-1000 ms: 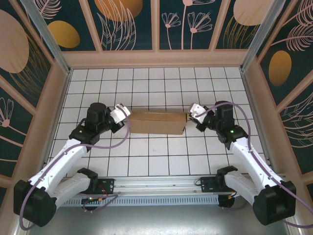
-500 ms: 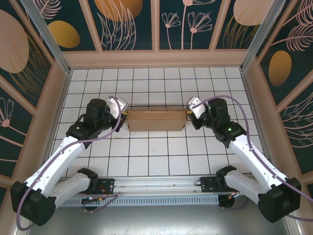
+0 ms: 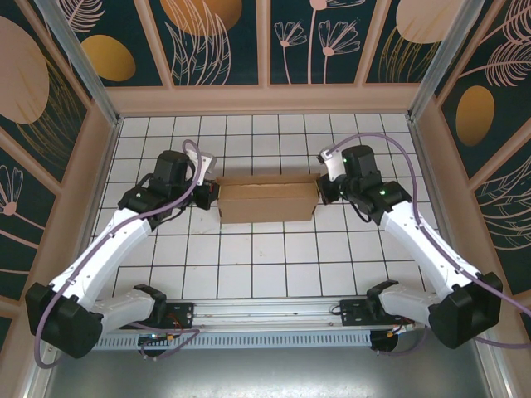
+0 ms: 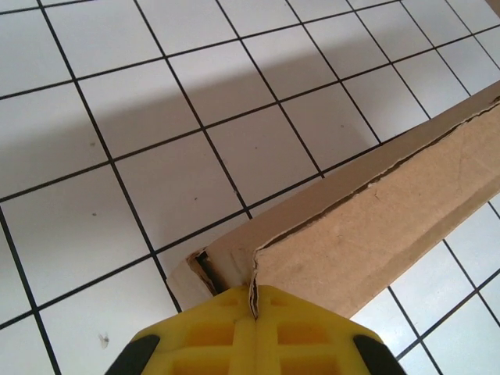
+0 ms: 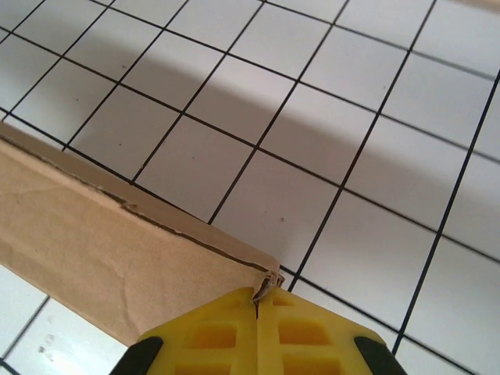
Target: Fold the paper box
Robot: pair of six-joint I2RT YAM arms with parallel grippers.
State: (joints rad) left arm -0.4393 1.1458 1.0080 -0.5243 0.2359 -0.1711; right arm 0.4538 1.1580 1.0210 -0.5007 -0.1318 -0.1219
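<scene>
Tiled table (image 3: 265,257): paper box (image 3: 267,199) now farther back; left end effector (image 3: 213,192), right end effector (image 3: 319,189) clamp its ends.

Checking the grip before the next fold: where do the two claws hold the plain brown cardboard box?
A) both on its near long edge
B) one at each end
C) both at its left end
B: the left claw pinches one end of the plain brown cardboard box, the right claw the opposite end.

White links, black joints on left arm (image 3: 108,257), right arm (image 3: 423,249); purple cables (image 3: 369,135) alongside. Yellow moulded fingers (image 4: 211,336). Green lights (image 3: 382,190) upper right.
</scene>
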